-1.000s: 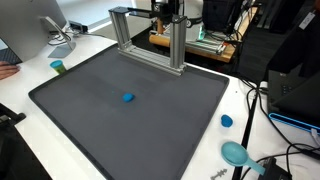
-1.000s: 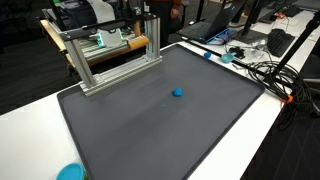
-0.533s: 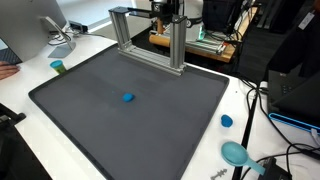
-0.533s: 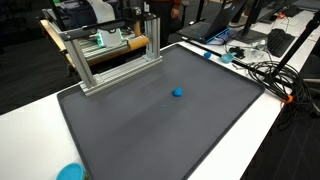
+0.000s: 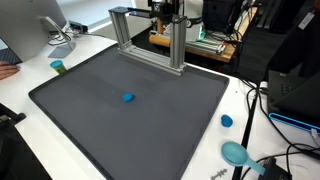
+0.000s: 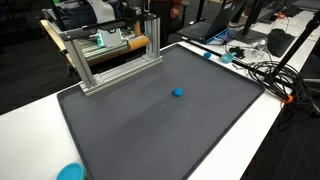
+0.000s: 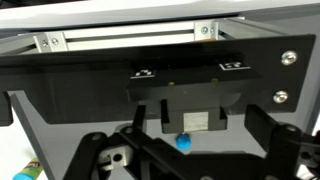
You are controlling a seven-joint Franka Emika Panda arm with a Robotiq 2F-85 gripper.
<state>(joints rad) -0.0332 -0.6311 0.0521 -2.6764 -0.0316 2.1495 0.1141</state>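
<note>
Ball [image 5: 128,98], small and blue, lies alone near the middle of the dark mat [image 5: 150,135] on the white bench [image 5: 235,95], well apart from everything else. The gripper [image 5: 165,10] hangs high at the back, above the top bar of the frame [image 5: 180,45], touching nothing.

Only the wrist view shows the jaws: they stand spread wide in the lower half, with a black block bearing a pale square between them and, beyond, the distant ball [image 7: 182,142], seen past the frame's pale rail [image 7: 120,40]. Both exterior views show the ball's place on the mat, which the wrist view does not. In an exterior view the ball [image 6: 178,93] sits in front of the frame [image 6: 153,38], on the side toward the cables [image 6: 265,70].

A blue cap [image 5: 227,121], a teal scoop [image 5: 235,152] and a green cup [image 5: 58,67] stand on the bench off the mat.

In the exterior views the gripper is cut off by the top edge and merges with the dark clutter behind it, so its fingers cannot be made out there. In the wrist view a black plate with two labels fills the middle; what it is cannot be told. The finger ends point up just below the middle of that view.
</note>
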